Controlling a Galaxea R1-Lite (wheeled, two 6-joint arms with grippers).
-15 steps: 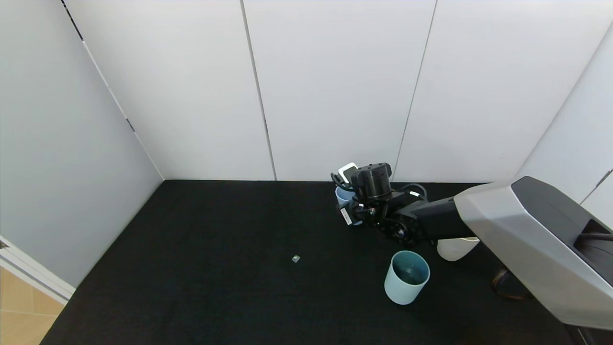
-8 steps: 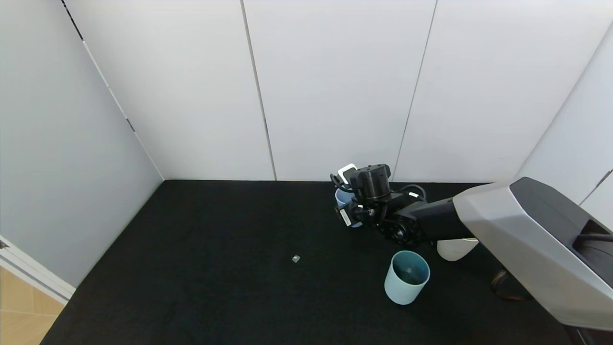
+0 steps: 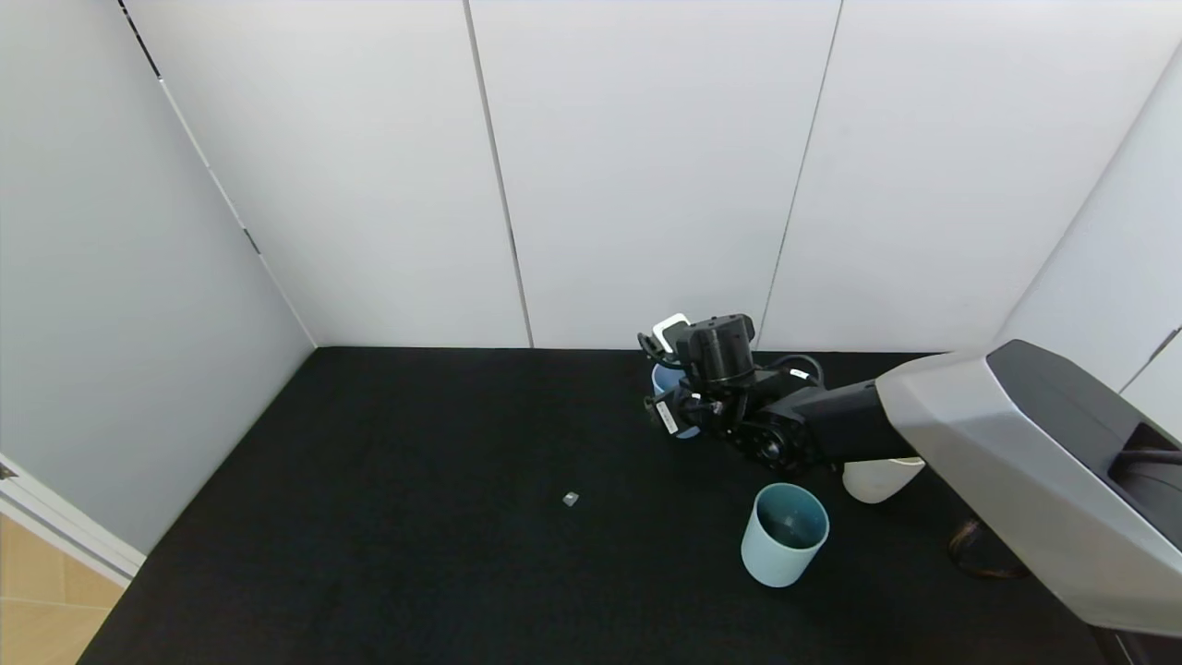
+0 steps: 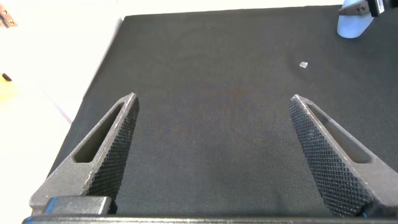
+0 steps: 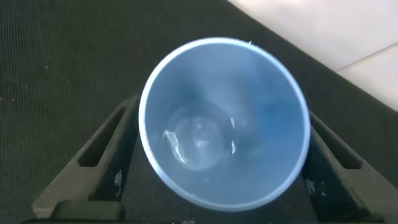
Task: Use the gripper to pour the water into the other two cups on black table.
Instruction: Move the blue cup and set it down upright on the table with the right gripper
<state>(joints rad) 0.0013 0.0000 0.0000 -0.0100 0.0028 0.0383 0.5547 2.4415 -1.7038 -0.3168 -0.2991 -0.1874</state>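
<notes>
The periwinkle-blue cup [image 5: 224, 121] stood upright near the black table's [image 3: 416, 517] back edge, straddled by the right gripper [image 5: 219, 167], whose fingers [image 5: 102, 155] flanked its wall, seemingly spread just clear of it.

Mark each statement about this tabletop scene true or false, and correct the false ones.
1. The blue cup stands upright between the right gripper's fingers. True.
2. The teal cup lies tipped on its side. False: it stands upright on the black table.
3. The left gripper holds the cream cup. False: it is open and empty; the cream cup stands partly hidden behind the right arm.
4. A small grey scrap lies on the table. True.
</notes>
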